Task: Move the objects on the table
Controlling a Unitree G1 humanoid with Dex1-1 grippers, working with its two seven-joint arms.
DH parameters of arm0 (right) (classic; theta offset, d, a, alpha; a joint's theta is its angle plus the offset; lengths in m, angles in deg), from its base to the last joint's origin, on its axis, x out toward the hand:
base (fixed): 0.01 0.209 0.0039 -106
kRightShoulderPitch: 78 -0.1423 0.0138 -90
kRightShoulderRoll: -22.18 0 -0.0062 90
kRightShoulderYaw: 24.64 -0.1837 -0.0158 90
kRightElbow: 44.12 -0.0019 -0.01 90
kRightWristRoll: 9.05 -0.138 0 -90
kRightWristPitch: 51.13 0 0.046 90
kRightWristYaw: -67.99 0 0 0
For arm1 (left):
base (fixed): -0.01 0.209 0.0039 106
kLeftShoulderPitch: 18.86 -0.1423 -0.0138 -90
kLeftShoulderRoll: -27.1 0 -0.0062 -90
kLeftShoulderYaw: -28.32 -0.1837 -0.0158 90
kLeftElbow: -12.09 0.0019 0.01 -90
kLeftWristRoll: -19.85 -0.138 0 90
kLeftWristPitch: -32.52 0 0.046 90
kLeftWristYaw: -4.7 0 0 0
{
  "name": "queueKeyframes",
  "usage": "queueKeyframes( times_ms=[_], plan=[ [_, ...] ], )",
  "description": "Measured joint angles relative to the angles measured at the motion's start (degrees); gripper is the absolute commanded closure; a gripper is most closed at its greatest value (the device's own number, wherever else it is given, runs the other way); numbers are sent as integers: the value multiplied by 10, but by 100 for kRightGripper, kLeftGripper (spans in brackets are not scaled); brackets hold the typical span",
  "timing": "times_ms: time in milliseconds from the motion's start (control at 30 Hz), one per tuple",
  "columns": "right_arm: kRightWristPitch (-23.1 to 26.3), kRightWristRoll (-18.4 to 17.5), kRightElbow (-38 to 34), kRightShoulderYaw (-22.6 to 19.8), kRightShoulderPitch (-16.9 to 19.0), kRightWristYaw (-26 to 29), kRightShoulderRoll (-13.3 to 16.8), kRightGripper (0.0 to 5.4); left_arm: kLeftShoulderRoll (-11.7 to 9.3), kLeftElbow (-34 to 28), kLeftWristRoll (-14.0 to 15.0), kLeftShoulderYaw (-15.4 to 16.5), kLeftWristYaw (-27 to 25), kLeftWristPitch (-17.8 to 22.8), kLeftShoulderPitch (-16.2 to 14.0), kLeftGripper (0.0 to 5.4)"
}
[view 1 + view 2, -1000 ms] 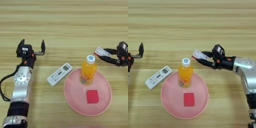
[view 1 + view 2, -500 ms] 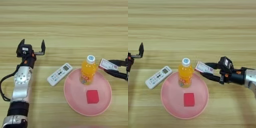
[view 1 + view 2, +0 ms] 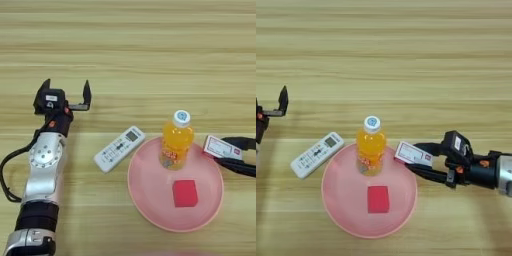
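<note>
The small white-and-red box (image 3: 414, 153) sits pinched between the two black fingers of the right gripper (image 3: 417, 159), held at the right rim of the pink plate (image 3: 336, 210) in the lower middle of the frame. The step in hand looks like bringing this box over the plate; the next move would call for carrying it a little further in, clear of the orange bottle (image 3: 370, 146), before letting go. The left gripper (image 3: 66, 93) rests at the left edge, fingers spread and empty. Count: one box, one red cube (image 3: 378, 199) on the plate, one bottle standing there, one white remote (image 3: 317, 154) on the table (image 3: 406, 60) just left of the plate.
</note>
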Motion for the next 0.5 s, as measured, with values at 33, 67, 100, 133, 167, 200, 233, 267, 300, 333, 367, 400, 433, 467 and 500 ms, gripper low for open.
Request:
queueKeyframes(
  times_ms=[33, 67, 100, 133, 167, 200, 233, 267, 300, 333, 367, 400, 433, 467, 500],
  plan=[
    [-1, 3, 1, 5, 0, 0, 0, 331, 0, 0, 0, 0, 0, 0, 0, 0],
    [-2, 7, 3, 12, 0, 0, 0, 331, 0, 1, 0, 0, 0, 0, 0, 0],
    [-2, 9, 5, 18, 0, 0, 0, 331, 0, 1, 0, 0, 0, -1, 0, 0],
    [-2, 11, 5, 26, 0, -1, 0, 331, 0, 1, 0, 0, 0, -1, 1, 0],
    [-2, 12, 5, 31, 0, -1, 0, 331, 0, 1, 0, 0, 0, -1, 1, 0],
    [-2, 14, 5, 37, 0, -1, 0, 331, 0, 1, 0, 0, 0, -1, 1, 0],
    [-3, 17, 5, 42, 0, -1, 0, 331, 0, 1, 0, 0, 0, -1, 1, 0],
    [-3, 21, 7, 47, -1, -2, 0, 331, 0, 1, 0, 0, 0, -1, 1, 0],
    [-4, 23, 9, 50, -2, -2, 0, 331, 0, 1, 0, 0, 0, -1, 1, 0],
    [-4, 25, 11, 53, -2, -3, 0, 331, 0, 1, 0, 0, 0, -1, 1, 0],
    [-6, 28, 15, 57, -4, -3, 0, 331, 0, 1, 0, 0, 0, -1, 1, 0],
    [-9, 32, 16, 61, -6, -4, 0, 331, 0, 1, 0, 0, 0, -1, 1, 0],
    [-10, 34, 18, 64, -7, -4, 0, 331, 0, 1, 0, 0, 0, -1, 1, 0],
    [-12, 37, 22, 68, -9, -4, 0, 331, 0, 1, 0, 0, 0, -1, 1, 0],
    [-13, 39, 27, 72, -11, -4, 0, 331, 0, 1, 0, 0, 0, -1, 1, 0]
  ],
)
